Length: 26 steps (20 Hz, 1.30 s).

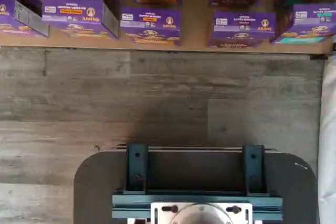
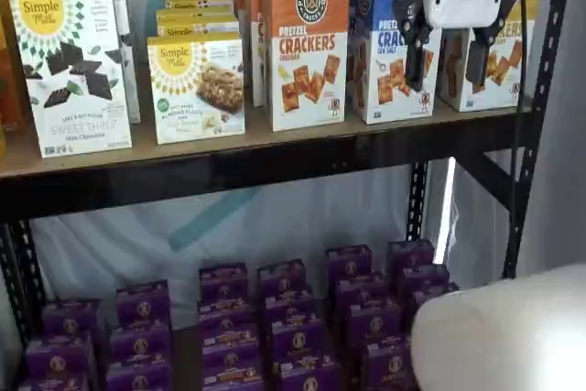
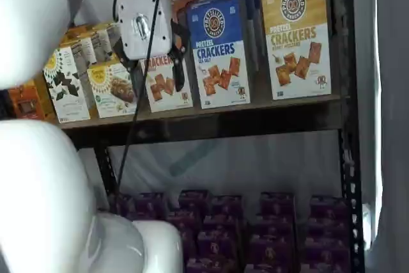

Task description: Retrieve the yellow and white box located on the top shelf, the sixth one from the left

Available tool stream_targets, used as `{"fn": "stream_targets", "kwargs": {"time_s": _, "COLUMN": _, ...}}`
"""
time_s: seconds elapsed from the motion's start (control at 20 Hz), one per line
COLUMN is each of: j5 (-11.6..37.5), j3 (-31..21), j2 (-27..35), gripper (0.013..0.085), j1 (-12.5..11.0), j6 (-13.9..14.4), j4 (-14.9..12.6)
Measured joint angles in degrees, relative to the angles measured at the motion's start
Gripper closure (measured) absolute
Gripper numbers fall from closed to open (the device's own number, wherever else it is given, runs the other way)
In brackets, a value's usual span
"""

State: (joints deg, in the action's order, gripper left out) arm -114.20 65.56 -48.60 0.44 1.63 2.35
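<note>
White arm (image 3: 38, 183) fills the foreground. Behind it, the gripper (image 2: 449, 48) hangs wide open and empty before the orange-topped cracker carton; the yellow and white box (image 3: 298, 36) stands at three o'clock on the top shelf (image 3: 211, 123).

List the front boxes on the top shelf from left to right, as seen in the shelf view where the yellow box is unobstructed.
Orange box → dark chocolate Simple Mills box → almond flour Simple Mills box → orange-topped cracker carton, partly behind the tool → blue-topped cracker carton → yellow and white box.
</note>
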Motion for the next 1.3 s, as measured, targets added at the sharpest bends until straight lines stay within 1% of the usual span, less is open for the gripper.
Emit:
{"fn": "stream_targets", "kwargs": {"time_s": 0.05, "j5": -0.4, "j3": 0.1, "j2": 0.2, "gripper": 0.013, "j1": -1.1, "j6": -0.5, "j4": 1.3}}
{"fn": "stream_targets", "kwargs": {"time_s": 0.1, "j5": -1.0, "j3": 0.3, "j2": 0.5, "gripper": 0.013, "j1": -3.3, "j6": -1.6, "j4": 3.6}}
{"fn": "stream_targets", "kwargs": {"time_s": 0.15, "j5": -1.1, "j3": 0.3, "j2": 0.5, "gripper": 0.013, "j1": -3.9, "j6": -1.9, "j4": 4.4}}
{"fn": "stream_targets", "kwargs": {"time_s": 0.3, "j5": -0.6, "j3": -0.2, "j2": 0.2, "gripper": 0.013, "j1": -3.8, "j6": -2.0, "j4": 4.3}}
{"fn": "stream_targets", "kwargs": {"time_s": 0.4, "j5": 0.8, "j3": -0.8, "j2": -0.3, "gripper": 0.013, "j1": -2.5, "j6": -1.6, "j4": 2.5}}
{"fn": "stream_targets", "kwargs": {"time_s": 0.5, "j5": 2.9, "j3": -1.8, "j2": -0.9, "gripper": 0.013, "j1": -0.7, "j6": -1.0, "j4": -0.5}}
{"fn": "stream_targets", "kwargs": {"time_s": 0.55, "j5": 4.7, "j3": -2.5, "j2": -1.2, "gripper": 0.013, "j1": -0.2, "j6": -1.1, "j4": -2.3}}
{"fn": "stream_targets", "kwargs": {"time_s": 0.6, "j5": 6.2, "j3": -3.1, "j2": -1.5, "gripper": 0.013, "j1": -0.2, "j6": -1.4, "j4": -3.3}}
{"fn": "stream_targets", "kwargs": {"time_s": 0.65, "j5": 7.9, "j3": -3.8, "j2": -1.8, "gripper": 0.013, "j1": -0.9, "j6": -2.1, "j4": -3.8}}
{"fn": "stream_targets", "kwargs": {"time_s": 0.75, "j5": 10.8, "j3": -4.9, "j2": -2.0, "gripper": 0.013, "j1": -2.5, "j6": -3.6, "j4": -4.7}}
{"fn": "stream_targets", "kwargs": {"time_s": 0.9, "j5": 15.4, "j3": -5.8, "j2": -1.2, "gripper": 0.013, "j1": -7.6, "j6": -8.2, "j4": -4.0}}
{"fn": "stream_targets", "kwargs": {"time_s": 1.0, "j5": 18.0, "j3": -6.2, "j2": -0.8, "gripper": 0.013, "j1": -10.2, "j6": -10.6, "j4": -3.6}}
{"fn": "stream_targets", "kwargs": {"time_s": 1.05, "j5": 19.9, "j3": -6.3, "j2": -0.2, "gripper": 0.013, "j1": -12.4, "j6": -12.5, "j4": -3.3}}
{"fn": "stream_targets", "kwargs": {"time_s": 1.1, "j5": 21.3, "j3": -6.3, "j2": 0.1, "gripper": 0.013, "j1": -13.5, "j6": -13.6, "j4": -3.3}}
{"fn": "stream_targets", "kwargs": {"time_s": 1.2, "j5": 24.3, "j3": -6.0, "j2": 1.4, "gripper": 0.013, "j1": -16.5, "j6": -16.3, "j4": -3.3}}
{"fn": "stream_targets", "kwargs": {"time_s": 1.3, "j5": 26.6, "j3": -4.8, "j2": 3.4, "gripper": 0.013, "j1": -20.2, "j6": -19.6, "j4": -2.4}}
